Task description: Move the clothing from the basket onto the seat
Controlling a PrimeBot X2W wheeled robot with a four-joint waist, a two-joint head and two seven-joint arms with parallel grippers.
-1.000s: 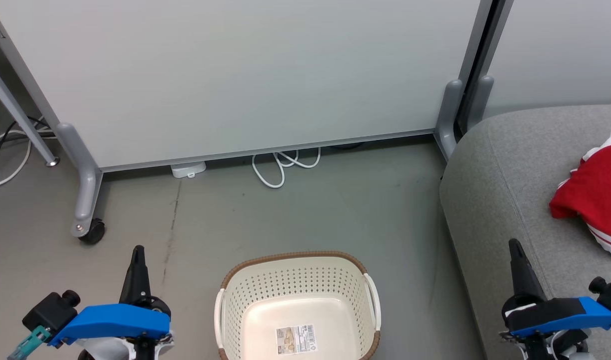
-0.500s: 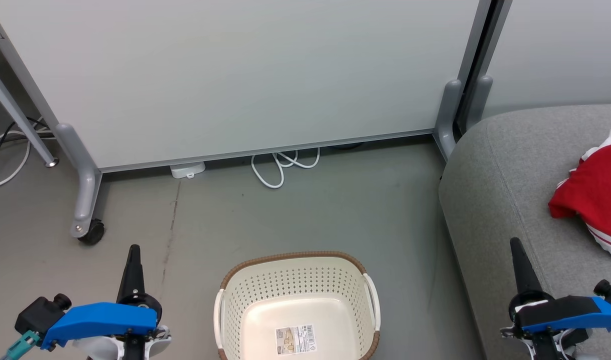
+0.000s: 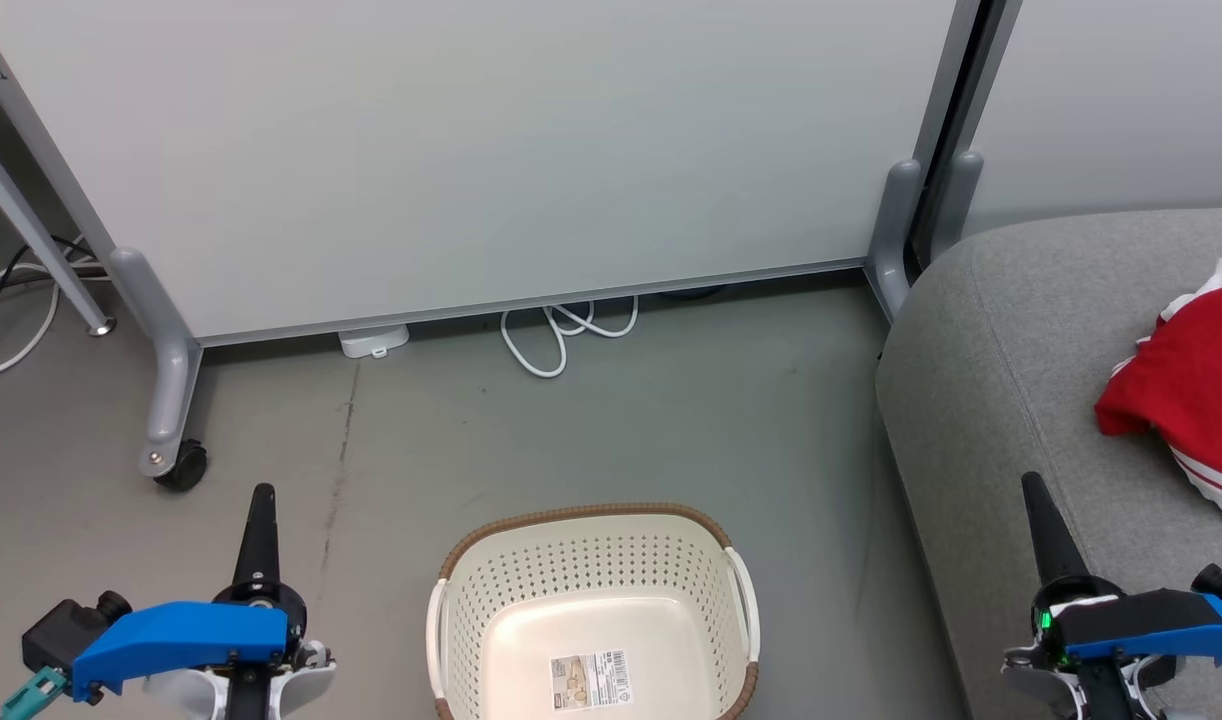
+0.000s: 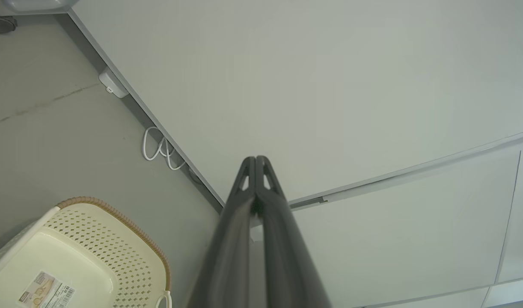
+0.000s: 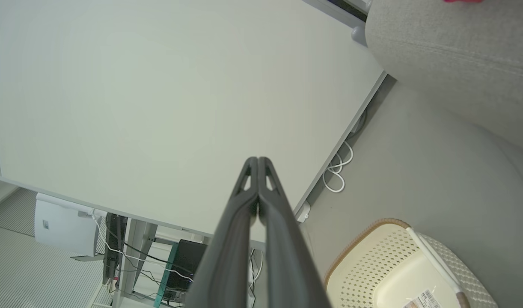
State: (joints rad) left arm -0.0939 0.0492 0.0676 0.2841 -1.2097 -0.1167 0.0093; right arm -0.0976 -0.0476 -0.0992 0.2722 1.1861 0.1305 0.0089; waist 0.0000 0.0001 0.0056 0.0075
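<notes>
Two long dark tapered finger pairs: left gripper point(image 3: 261, 503) and right gripper point(image 3: 1032, 492), each pressed flat together, tips upward. Between them, on smooth grey floor point(image 3: 671, 420), basket point(image 3: 571, 565): cream perforated plastic, rounded-rectangular, brown woven-look rim, paper label point(image 3: 591, 678) on glossy bottom. Red clothing point(image 3: 1186, 390), white trim and stripes, crumpled on seat point(image 3: 991, 350): light-grey woven upholstery, rounded edge, stitched seam. White cable point(image 3: 561, 335) looped below matte partition point(image 3: 471, 150).
</notes>
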